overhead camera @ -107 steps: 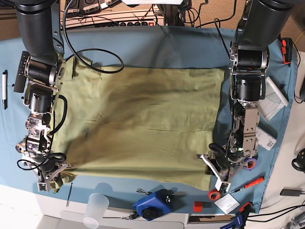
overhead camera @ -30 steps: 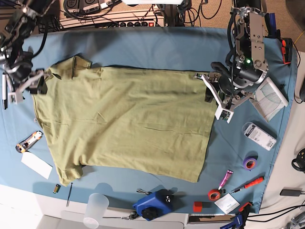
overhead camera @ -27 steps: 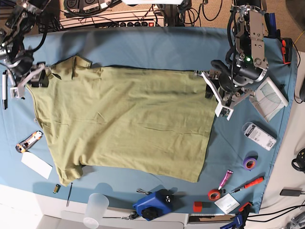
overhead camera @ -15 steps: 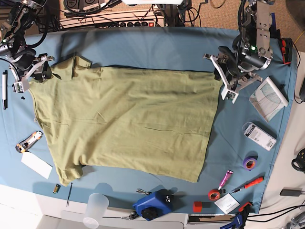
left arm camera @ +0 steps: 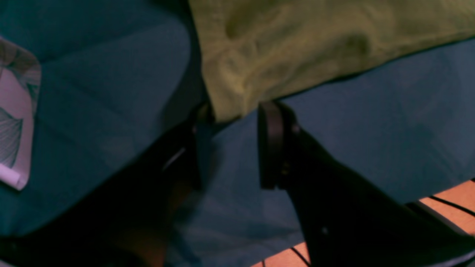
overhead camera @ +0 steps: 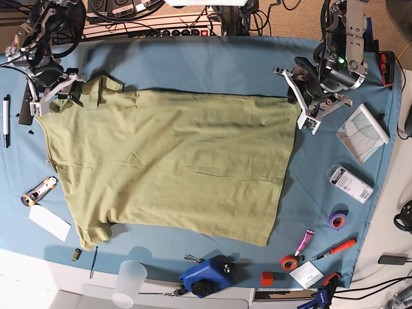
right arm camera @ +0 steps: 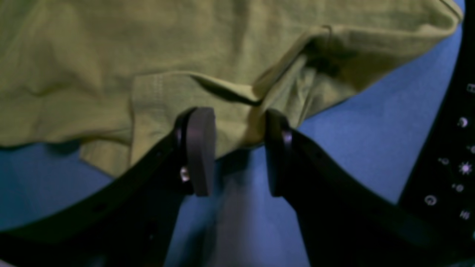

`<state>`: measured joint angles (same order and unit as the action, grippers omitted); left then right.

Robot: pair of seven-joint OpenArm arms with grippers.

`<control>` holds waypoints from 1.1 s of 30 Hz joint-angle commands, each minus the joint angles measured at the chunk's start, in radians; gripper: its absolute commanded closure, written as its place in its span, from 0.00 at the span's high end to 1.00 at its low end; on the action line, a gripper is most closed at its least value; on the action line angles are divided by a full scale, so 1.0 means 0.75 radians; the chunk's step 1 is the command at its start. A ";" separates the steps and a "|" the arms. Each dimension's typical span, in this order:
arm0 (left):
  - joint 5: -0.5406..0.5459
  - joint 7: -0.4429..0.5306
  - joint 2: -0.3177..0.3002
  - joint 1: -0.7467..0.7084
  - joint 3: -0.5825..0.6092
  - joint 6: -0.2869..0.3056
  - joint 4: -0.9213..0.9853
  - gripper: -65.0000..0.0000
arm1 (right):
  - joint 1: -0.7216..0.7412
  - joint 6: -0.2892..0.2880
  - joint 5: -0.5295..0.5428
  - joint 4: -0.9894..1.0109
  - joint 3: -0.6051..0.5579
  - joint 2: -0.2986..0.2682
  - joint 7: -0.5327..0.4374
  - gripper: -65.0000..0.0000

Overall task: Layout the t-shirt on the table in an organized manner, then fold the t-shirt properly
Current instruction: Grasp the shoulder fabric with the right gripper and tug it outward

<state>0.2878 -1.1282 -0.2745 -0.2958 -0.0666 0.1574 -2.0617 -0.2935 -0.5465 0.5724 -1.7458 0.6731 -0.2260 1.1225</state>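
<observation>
An olive-green t-shirt [overhead camera: 170, 164] lies spread nearly flat across the middle of the table [overhead camera: 206, 61], which is covered in a teal-blue cloth. Its sleeves sit toward the base view's left side and its hem toward the right. Seconds ago both arms were at the near edge of the table, gripping the shirt there; they have since let go and moved to the far edge.

The left gripper [overhead camera: 301, 106] now sits at the far hem corner, on the base view's right. Its wrist camera shows its jaws parted with the fabric corner just between the tips, not pinched. The right gripper [overhead camera: 55, 95] is at the far sleeve [overhead camera: 96, 90], on the left. Its jaws are likewise parted, with folded sleeve cloth resting between them but not clamped.

Both arms have edged farther back over the last second, so the shirt looks released. The layout step seems close to done, though the far sleeve is bunched and the near sleeve curls under. Folding has not begun. A pen [overhead camera: 6, 119] and a purple tape roll [overhead camera: 337, 219] lie near the table edges.
</observation>
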 commanded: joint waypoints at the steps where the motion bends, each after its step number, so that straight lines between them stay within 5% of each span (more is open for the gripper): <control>1: 0.006 0.019 -0.008 0.007 -0.003 0.001 -0.025 0.30 | 0.008 0.009 -0.003 -0.019 0.009 -0.011 -0.051 0.34; 10: 0.006 0.039 -0.008 0.007 -0.003 0.001 -0.025 0.30 | 0.011 0.096 -0.107 -0.017 0.009 0.047 -0.109 0.32; 16: 0.006 0.039 -0.008 0.007 -0.003 0.001 -0.025 0.30 | 0.011 0.097 -0.116 -0.017 0.009 0.046 -0.100 0.00; 27: 0.006 0.038 -0.008 0.007 -0.003 0.001 -0.025 0.30 | 0.011 0.084 -0.097 -0.019 0.011 0.045 -0.100 0.00; 30: 0.006 0.038 -0.008 0.007 -0.003 0.001 -0.025 0.30 | 0.011 -0.004 -0.094 -0.019 0.011 0.045 -0.079 0.00; 33: 0.006 0.039 -0.008 0.007 -0.003 0.001 -0.025 0.30 | 0.011 -0.092 -0.018 -0.020 0.011 0.038 0.032 0.21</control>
<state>0.2890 -1.1145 -0.2745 -0.2958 -0.0666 0.1574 -2.0617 -0.2893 -0.6113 0.5522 -1.7462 0.6743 -0.1829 1.1519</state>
